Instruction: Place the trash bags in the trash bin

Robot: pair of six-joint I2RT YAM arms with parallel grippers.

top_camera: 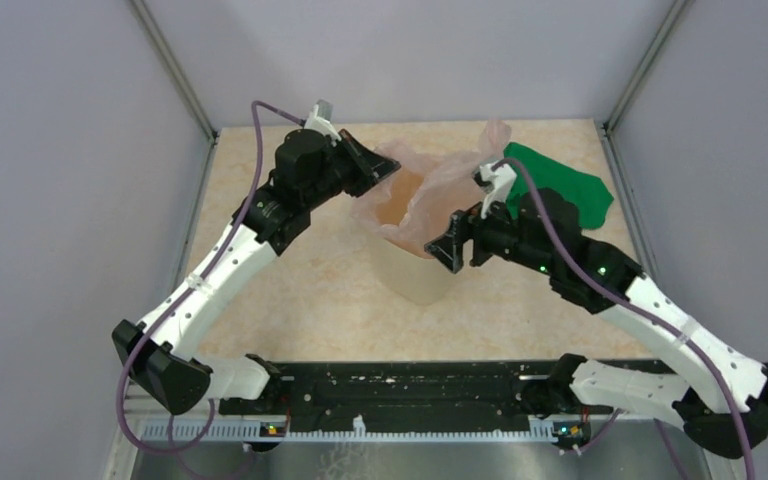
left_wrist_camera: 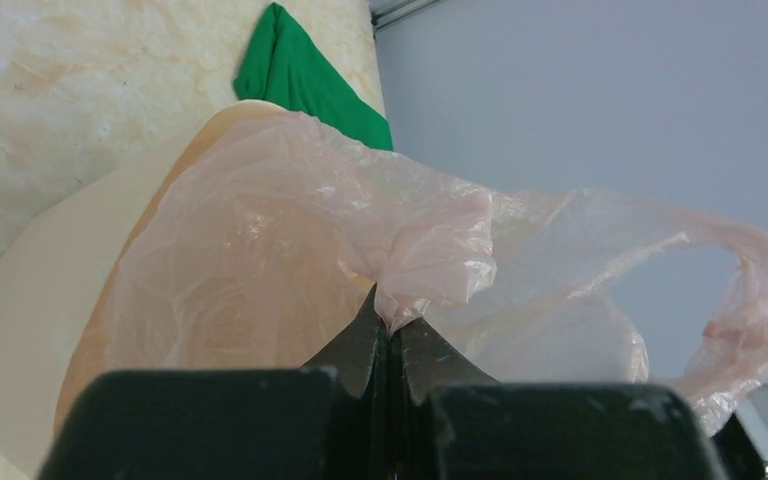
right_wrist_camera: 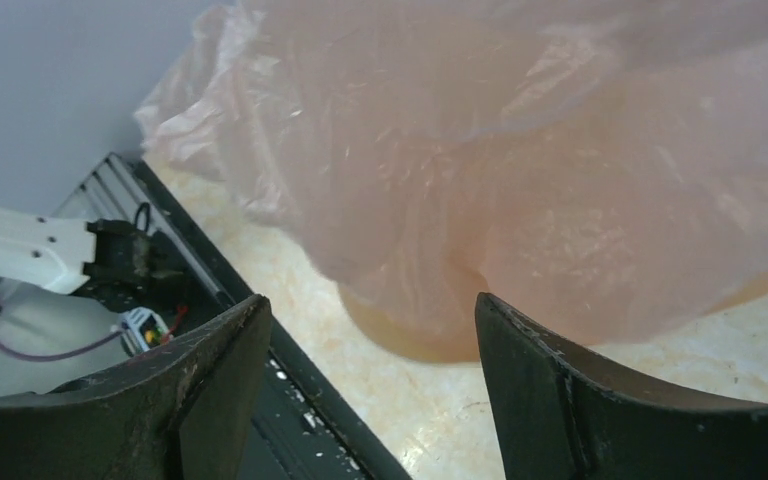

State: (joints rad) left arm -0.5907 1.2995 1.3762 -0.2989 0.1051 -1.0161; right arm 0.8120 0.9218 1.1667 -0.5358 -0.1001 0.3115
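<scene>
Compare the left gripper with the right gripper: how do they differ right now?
The left gripper is shut, pinching a fold of the trash bag; the right gripper stands open and grips nothing. The left gripper sits at the far left of the trash bin mouth; the right gripper at its near right side. Both are black and point toward the bag draped over the bin.

Bin (top_camera: 415, 278) mouth lined by draped bag (top_camera: 438, 190).
Left claw (top_camera: 390, 168) pinches the bag at the far-left rim; right claw (top_camera: 452, 243), spread, crowds the near-right rim. Green cloth (top_camera: 560, 190) lies behind. Open tabletop (top_camera: 300, 290) left and in front of bin.
</scene>
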